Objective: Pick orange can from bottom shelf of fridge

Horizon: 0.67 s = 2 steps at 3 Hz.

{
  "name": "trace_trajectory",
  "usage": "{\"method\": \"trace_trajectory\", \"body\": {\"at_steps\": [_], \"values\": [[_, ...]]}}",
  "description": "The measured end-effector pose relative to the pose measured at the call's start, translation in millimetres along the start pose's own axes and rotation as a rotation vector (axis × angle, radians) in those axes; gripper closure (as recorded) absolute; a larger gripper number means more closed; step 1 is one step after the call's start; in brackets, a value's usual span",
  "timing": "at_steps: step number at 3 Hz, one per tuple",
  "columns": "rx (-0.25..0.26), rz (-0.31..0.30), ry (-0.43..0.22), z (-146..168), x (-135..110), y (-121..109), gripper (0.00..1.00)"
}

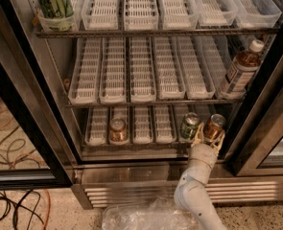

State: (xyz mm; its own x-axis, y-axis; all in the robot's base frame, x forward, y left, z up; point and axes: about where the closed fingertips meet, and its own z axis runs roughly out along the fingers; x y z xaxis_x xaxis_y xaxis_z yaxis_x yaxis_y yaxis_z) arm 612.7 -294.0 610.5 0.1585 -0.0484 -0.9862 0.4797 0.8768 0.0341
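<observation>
Pincer [209, 137] at the orange can [214, 125], right end of the bottom shelf [142, 126].

Low in frame, we see the bottom shelf [141, 147] with white trays [142, 123] bearing a copper can [117, 129] at left, a green can [189, 126] and the orange can [214, 125] at right, the gripper [210, 135] at the latter.
</observation>
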Motion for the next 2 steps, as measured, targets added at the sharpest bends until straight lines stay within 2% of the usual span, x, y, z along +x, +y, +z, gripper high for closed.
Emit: {"method": "trace_trajectory", "body": {"at_steps": [1,2], "values": [[0.022,0.015,0.005,9.1,1.3,-1.9,0.39],[0.057,0.028,0.016,28.6,4.5,-8.2,0.40]]}}
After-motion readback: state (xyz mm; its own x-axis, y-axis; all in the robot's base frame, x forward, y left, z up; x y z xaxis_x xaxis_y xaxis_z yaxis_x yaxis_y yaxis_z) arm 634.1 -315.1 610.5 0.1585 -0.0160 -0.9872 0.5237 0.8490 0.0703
